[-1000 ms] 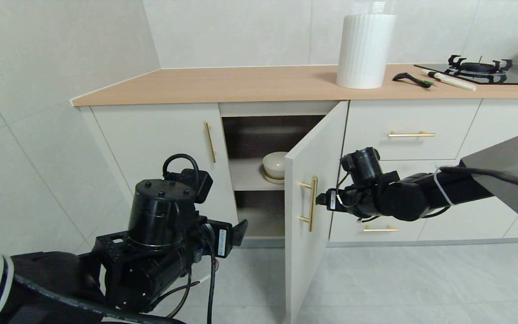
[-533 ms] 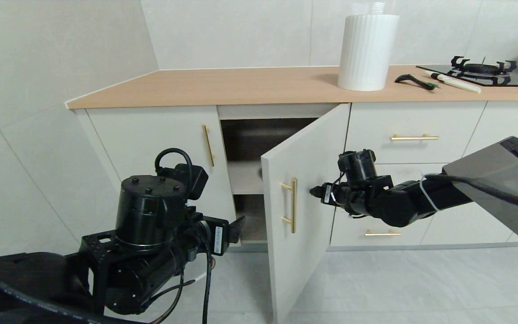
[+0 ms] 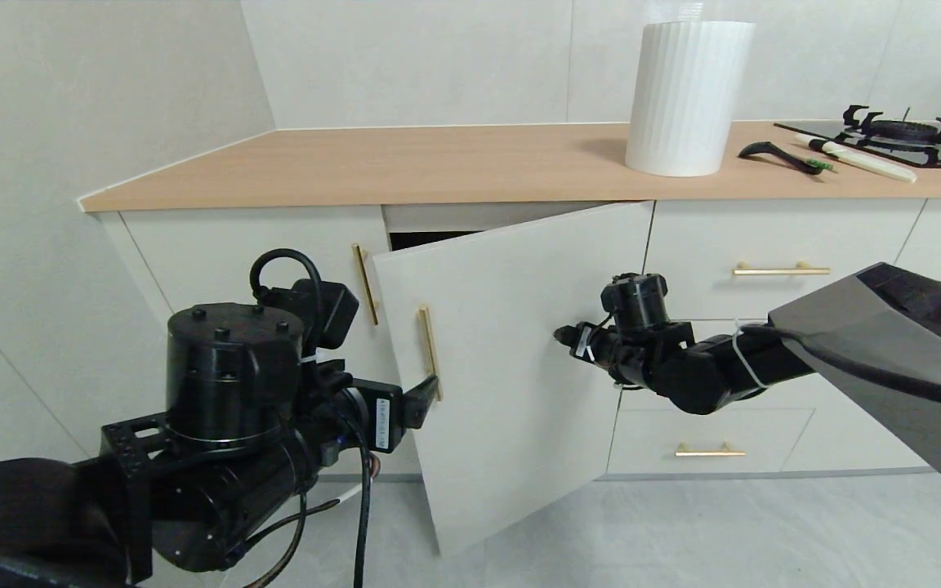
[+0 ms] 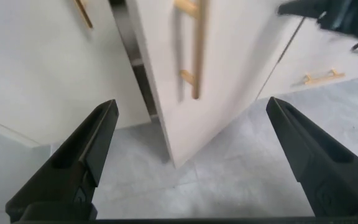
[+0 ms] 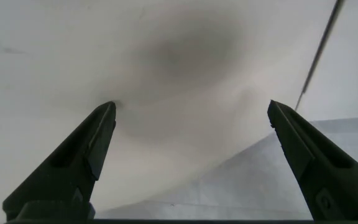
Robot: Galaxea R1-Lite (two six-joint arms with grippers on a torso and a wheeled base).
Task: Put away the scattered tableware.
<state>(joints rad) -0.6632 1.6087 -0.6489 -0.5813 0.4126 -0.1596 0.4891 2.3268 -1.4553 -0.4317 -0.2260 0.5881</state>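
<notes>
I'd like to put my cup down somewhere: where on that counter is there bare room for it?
The countertop is bare from the wall corner on the left up to the white ribbed container. Right of that it is crowded: a black tool, a white utensil, then the stove.

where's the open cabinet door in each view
Head view: cabinet door at centre, ajar, gold handle near its left edge.
Left wrist view: door between the left gripper fingers, handle facing the camera.
Right wrist view: door's plain face beyond the right gripper.
Shared landmark: grey floor under the door.
</notes>
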